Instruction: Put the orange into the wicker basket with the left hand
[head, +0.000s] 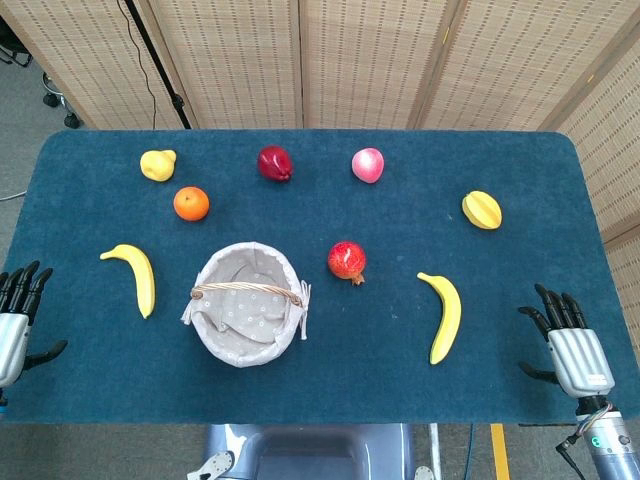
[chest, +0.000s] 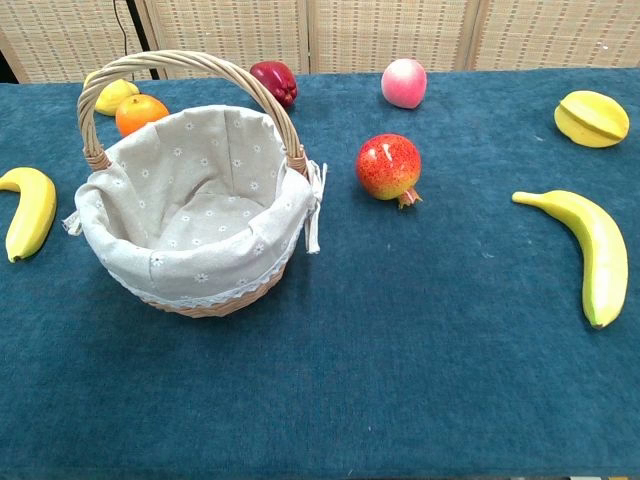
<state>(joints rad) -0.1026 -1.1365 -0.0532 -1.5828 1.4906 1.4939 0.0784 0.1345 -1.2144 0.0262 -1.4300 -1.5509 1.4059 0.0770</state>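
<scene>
- Desk (head: 300, 380): covered in dark blue cloth, carries all items; both hands sit at its near corners.
- Wicker basket (head: 245, 340): cloth-lined, handle arched over its top, nothing visible inside. Stands on the desk inboard of the left hand (head: 15, 320), toward the right hand (head: 570, 345), nearer the left.
- Left hand: at the near left desk edge, fingers spread and pointing away from the robot, holding nothing. Seen in the head view only.
- Right hand: at the near right desk edge, fingers apart, holding nothing. Also head view only.
- Two bananas: one (head: 138, 276) lies between the left hand and the basket; the other (head: 445, 315) lies inboard of the right hand.
- Pomegranate (head: 347, 261): just beyond the basket's right side.
- Starfruit (head: 482, 210): far side, ahead of the right hand.
- Orange (head: 191, 203): on the desk, well ahead of the left hand and inboard of it, beyond the basket's far-left rim, apart from it. Untouched.
- Yellow fruit (head: 158, 165): just beyond the orange.
- Dark red fruit (head: 275, 163) and pink fruit (head: 368, 165): far row, well apart from both hands.
</scene>
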